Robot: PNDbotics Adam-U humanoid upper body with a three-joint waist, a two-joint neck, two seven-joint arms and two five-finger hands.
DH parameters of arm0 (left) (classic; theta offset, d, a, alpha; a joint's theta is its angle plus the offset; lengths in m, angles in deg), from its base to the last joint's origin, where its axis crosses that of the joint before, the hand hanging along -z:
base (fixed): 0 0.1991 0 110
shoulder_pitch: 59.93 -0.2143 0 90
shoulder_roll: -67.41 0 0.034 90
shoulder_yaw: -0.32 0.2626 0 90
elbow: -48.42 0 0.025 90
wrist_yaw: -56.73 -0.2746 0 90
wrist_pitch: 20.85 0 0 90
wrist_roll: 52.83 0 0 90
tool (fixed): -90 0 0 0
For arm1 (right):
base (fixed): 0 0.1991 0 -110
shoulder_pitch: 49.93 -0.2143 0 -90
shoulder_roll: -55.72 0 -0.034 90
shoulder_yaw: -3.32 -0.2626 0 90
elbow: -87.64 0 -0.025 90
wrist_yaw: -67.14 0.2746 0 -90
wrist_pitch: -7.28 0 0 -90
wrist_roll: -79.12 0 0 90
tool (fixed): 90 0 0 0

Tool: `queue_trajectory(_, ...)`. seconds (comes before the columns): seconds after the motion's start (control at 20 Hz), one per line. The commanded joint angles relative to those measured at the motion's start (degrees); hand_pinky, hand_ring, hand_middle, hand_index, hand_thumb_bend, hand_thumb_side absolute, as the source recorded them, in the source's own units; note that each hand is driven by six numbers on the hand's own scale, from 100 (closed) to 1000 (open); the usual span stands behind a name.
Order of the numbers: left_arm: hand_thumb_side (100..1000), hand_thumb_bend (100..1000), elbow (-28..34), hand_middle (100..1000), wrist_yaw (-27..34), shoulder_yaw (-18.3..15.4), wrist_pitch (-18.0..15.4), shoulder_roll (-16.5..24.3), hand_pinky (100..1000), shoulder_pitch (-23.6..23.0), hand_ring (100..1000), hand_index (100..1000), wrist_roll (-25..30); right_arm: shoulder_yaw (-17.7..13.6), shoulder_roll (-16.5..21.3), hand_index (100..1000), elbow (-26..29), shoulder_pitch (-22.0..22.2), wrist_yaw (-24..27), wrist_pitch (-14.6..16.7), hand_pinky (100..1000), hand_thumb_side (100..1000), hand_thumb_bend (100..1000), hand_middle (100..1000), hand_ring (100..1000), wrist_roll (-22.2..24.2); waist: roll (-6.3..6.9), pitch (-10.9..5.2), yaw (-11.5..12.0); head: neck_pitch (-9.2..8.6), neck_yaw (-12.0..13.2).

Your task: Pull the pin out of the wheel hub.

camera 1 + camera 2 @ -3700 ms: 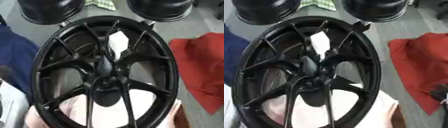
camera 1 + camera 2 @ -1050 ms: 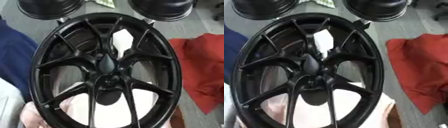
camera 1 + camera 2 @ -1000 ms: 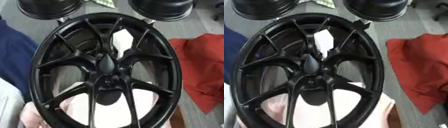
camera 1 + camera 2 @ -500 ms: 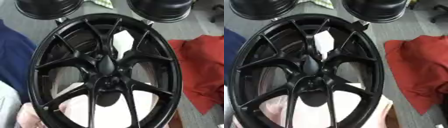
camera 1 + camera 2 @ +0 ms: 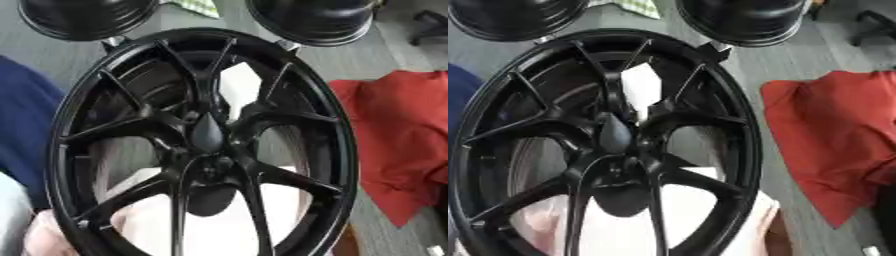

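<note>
Left eye view. A black multi-spoke wheel point(image 5: 206, 145) fills most of the frame, face up and tilted, its rim running from near the top edge down past the bottom. The hub point(image 5: 210, 167) sits just below centre, where the spokes meet. A dark teardrop-shaped piece point(image 5: 207, 134) stands over the hub, pointed end toward the top; this may be the pin, cannot tell for certain. A white patch point(image 5: 239, 90) shows through the spoke gap above it. A pale cloth point(image 5: 219, 230) lies under the wheel's lower half. Two more black wheels lie beyond: one at top left point(image 5: 83, 17), one at top right point(image 5: 315, 20). A blue cloth point(image 5: 22, 125) lies to the left, a red cloth point(image 5: 398, 145) to the right, both on a grey floor point(image 5: 350, 65). A green checked scrap point(image 5: 199, 7) shows between the two far wheels.

Right eye view. Same layout, with the wheel shifted left so that its left rim is cut by the frame edge. The red cloth is close to the rim, with floor between. The teardrop piece lies just above the hub, touching it or nearly so.

Neither robot hand appears in either view, so nothing can be said of their fingers.
</note>
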Motion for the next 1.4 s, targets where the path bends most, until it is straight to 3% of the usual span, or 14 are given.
queue_trajectory(0.05, 546, 268, 0.9, 541, 0.0, 0.1, 0.0, 1.1, 672, 0.1, 624, 740, 0.2, 1.7, 3.0, 784, 0.7, -1.0, -3.0, -0.4, 815, 441, 100, 636, 763, 1.2, -0.27, -1.36, 0.3, -0.58, -1.2)
queue_trajectory(0.4, 549, 267, 0.8, 541, 0.2, 0.5, 0.0, 1.2, 672, 0.6, 624, 739, 0.8, 5.6, 3.6, 783, 0.7, -3.5, -9.6, -0.2, 817, 485, 100, 643, 770, 2.9, -0.97, -0.86, 1.8, -1.89, -3.1)
queue_trajectory(0.75, 551, 266, 0.6, 541, 0.5, 0.9, 0.1, 0.9, 672, 0.7, 624, 739, 1.3, 9.2, 5.1, 785, 0.7, -7.3, -11.8, -1.5, 818, 512, 100, 652, 774, 4.1, -1.06, -0.7, 3.3, -2.02, -4.0)
queue_trajectory(1.15, 549, 266, 0.6, 541, 0.6, 1.0, 0.1, 0.6, 672, 1.0, 625, 738, 1.4, 9.4, 6.2, 783, 0.7, -9.8, -8.9, -3.6, 811, 481, 100, 647, 770, 2.6, -1.8, -1.1, 5.7, -1.78, -5.9)
queue_trajectory(1.4, 549, 267, 0.4, 542, 0.9, 1.2, 0.1, 0.3, 673, 1.2, 625, 738, 1.7, 8.7, 7.1, 781, 0.7, -10.8, -5.5, -6.5, 805, 486, 100, 644, 769, 1.1, -2.28, -2.03, 7.4, -1.36, -7.6)
